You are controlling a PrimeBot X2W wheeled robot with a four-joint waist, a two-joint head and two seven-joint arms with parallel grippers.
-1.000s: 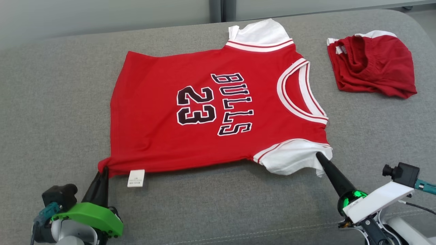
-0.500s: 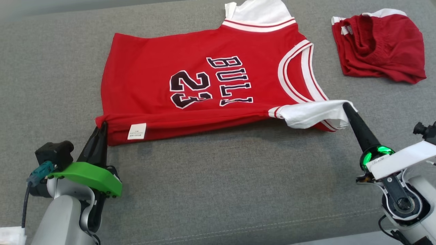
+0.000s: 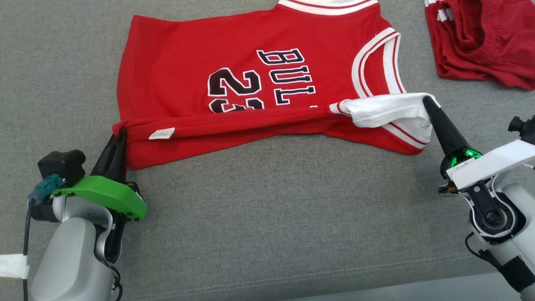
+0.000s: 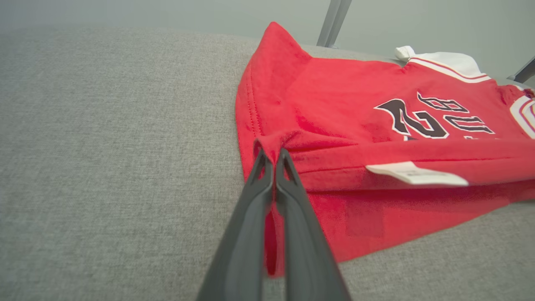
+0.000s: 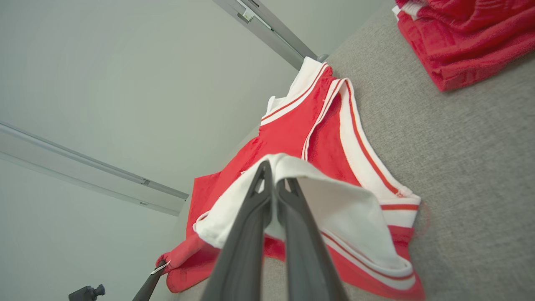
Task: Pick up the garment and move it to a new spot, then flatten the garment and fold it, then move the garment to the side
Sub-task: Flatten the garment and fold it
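Sagging like light limp cloth, the garment (image 3: 175, 54) is pinched at mid-left hem corner (image 3: 125, 125) by closed left end effector (image 3: 121, 133), at mid-right sleeve (image 3: 384, 110) by closed right end effector (image 3: 426, 100).

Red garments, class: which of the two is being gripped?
The printed jersey, pinched at its hem corner by the left gripper and at its white sleeve by the right gripper. The other red garment lies bunched at the far right, untouched.

Big grey cloth surface (image 3: 267, 217), soft and fuzzy, spread wide and flat. Thin stitched line (image 3: 376, 267) near the front edge. Behind, plain pale wall (image 5: 104, 62) with long grey metal strips (image 5: 83, 169). Soft, even light all over.
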